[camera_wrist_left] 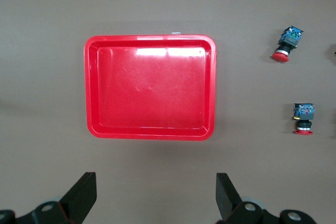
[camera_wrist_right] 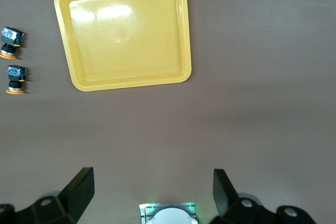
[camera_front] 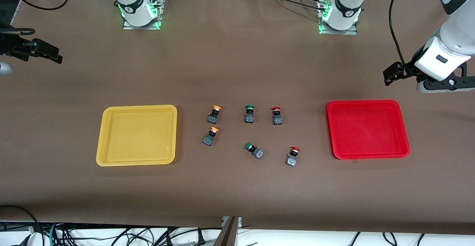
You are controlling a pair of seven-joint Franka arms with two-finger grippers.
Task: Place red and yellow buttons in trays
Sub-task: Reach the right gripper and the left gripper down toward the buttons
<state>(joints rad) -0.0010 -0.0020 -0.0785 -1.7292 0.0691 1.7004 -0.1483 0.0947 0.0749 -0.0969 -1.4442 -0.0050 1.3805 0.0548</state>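
Sorting not begun: both trays empty, red tray (camera_front: 368, 129) and yellow tray (camera_front: 137, 134) flanking the buttons on the counter (camera_front: 237, 60). Your left gripper (camera_wrist_left: 156, 195) and right gripper (camera_wrist_right: 152, 192) hover, fingers apart. Risk: green buttons (camera_front: 249, 113) sit between red buttons (camera_front: 277, 115) and yellow buttons (camera_front: 214, 113); you may grab one.

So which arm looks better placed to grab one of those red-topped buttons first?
Probably the left. Its gripper, jaws open, hangs by the red tray, and both red buttons lie toward that end. The right gripper waits by the yellow tray.
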